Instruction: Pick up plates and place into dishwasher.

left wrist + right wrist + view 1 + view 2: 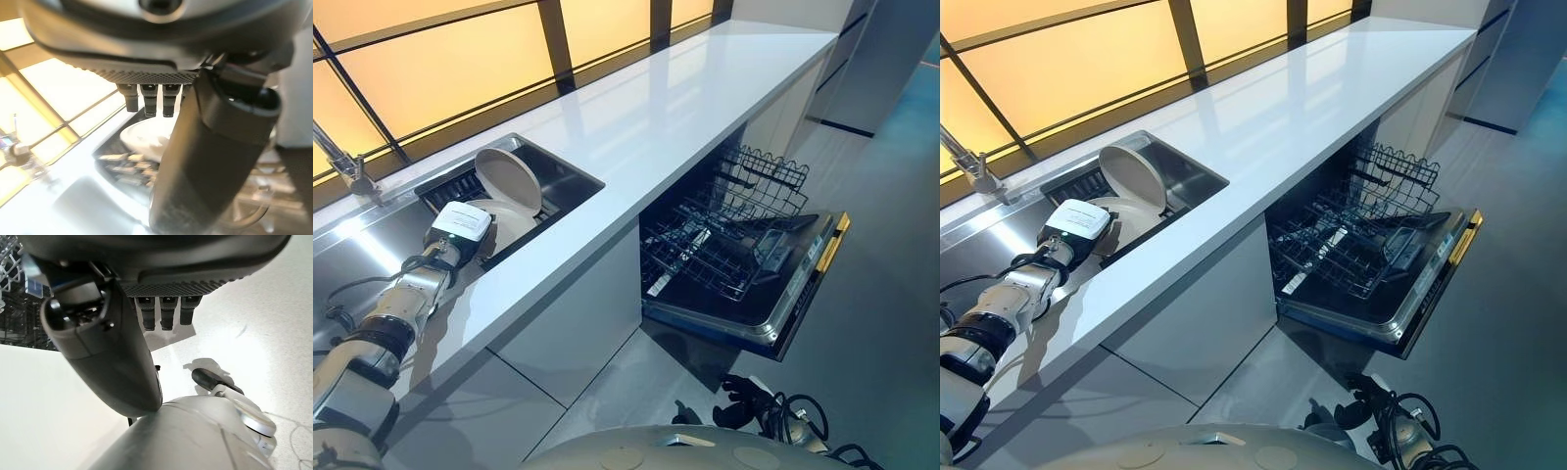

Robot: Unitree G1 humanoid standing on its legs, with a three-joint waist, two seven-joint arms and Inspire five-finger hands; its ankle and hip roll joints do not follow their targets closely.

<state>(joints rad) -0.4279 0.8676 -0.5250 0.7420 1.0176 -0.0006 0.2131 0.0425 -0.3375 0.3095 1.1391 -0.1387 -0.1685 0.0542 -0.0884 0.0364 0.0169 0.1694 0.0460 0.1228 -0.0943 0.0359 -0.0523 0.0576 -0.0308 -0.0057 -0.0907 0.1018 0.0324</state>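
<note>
Two pale plates [508, 180] sit in the sink [563, 176] at the left, one propped upright against the other, which lies lower and flatter. The left hand [460, 227] reaches over the sink's near edge, just beside the lower plate; in its wrist view the fingers [149, 100] hang straight and relaxed, grasping nothing. A white counter [675, 98] runs rightward. Below it, the dishwasher [773, 294] stands open with its wire rack [724, 235] pulled out. At lower right, the right hand [744, 397] hangs well above the floor, fingers [166, 313] loose and unclenched.
</note>
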